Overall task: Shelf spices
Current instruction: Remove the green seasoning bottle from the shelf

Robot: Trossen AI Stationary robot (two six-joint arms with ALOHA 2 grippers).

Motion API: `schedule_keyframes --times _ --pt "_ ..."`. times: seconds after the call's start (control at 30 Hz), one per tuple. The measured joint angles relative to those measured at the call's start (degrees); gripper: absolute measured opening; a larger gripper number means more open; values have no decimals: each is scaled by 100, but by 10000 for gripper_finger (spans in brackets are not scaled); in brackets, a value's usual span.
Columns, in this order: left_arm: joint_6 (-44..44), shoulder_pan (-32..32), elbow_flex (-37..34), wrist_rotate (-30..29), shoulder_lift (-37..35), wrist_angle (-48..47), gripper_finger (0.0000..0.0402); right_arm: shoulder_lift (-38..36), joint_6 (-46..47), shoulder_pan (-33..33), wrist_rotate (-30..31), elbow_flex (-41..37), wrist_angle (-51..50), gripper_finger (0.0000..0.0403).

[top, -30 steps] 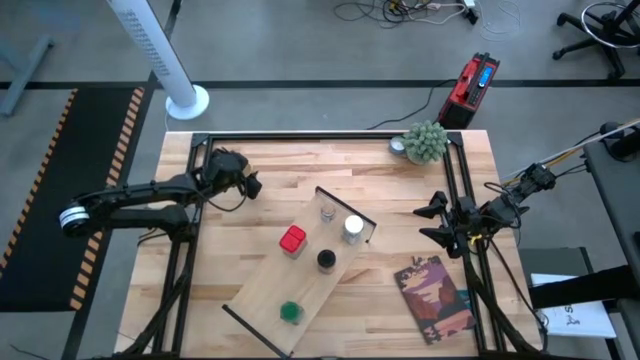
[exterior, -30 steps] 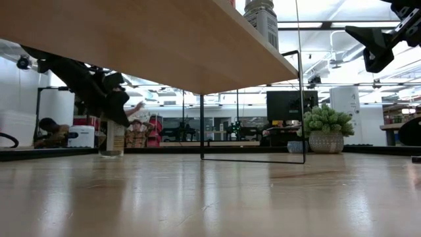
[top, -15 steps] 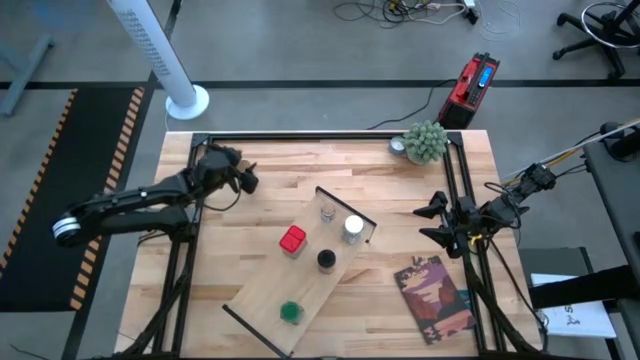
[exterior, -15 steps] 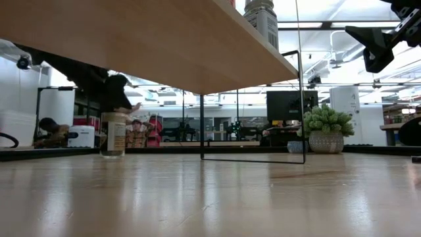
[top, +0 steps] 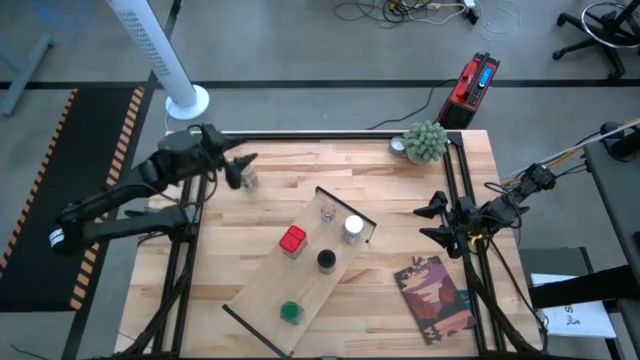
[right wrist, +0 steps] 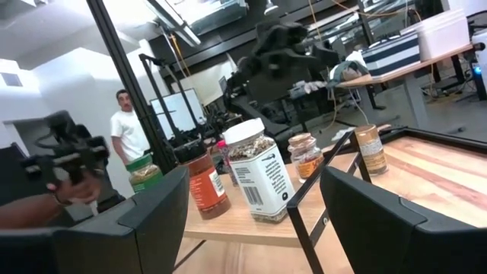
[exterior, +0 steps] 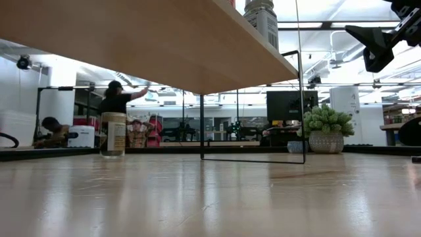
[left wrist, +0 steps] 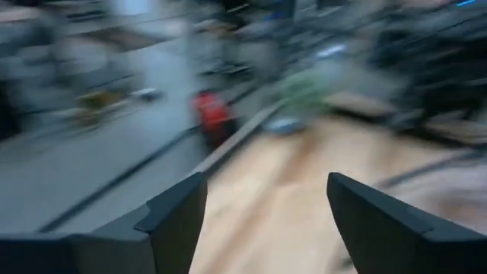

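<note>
The pale shelf board [top: 262, 292] lies slantwise at mid-table, raised on black rails [exterior: 299, 105]. On it stand a red jar [top: 292, 240], a black-topped one [top: 326, 260], a white-topped one [top: 353, 228], a clear glass one [top: 326, 212] and a green-topped one [top: 290, 312]. A tan-topped jar [top: 247, 181] [exterior: 113, 133] stands alone on its base on the tabletop, far-left of the shelf. My left gripper [top: 238, 166] [left wrist: 266, 221] hovers open just beside and above that jar. My right gripper [top: 432, 222] [right wrist: 255, 221] waits open at the right edge.
A fuzzy potted plant [top: 424, 142] sits at the far right corner and a reddish book [top: 435, 295] lies near right. Black frame bars [top: 320, 136] run along the table's sides. A person [right wrist: 129, 125] stands in the room beyond.
My left gripper has let go of the tan-topped jar, risen off it and drawn back toward the far-left corner. The jar stays upright on the table where it was set.
</note>
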Motion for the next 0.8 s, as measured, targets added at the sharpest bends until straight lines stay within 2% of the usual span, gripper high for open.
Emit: schedule_keyframes --times 0.1,0.43,0.57,0.8 --pt "-338 -414 141 396 -177 -28 247 0 -65 0 -1 0 -1 272" --pt "-1132 -2542 171 419 -406 44 221 0 -366 0 50 0 134 272" --pt "-1242 -3423 171 387 -154 44 219 0 -388 0 41 0 202 272" --pt "-1706 -5100 162 -245 669 133 219 0 -226 0 -6 0 167 272"
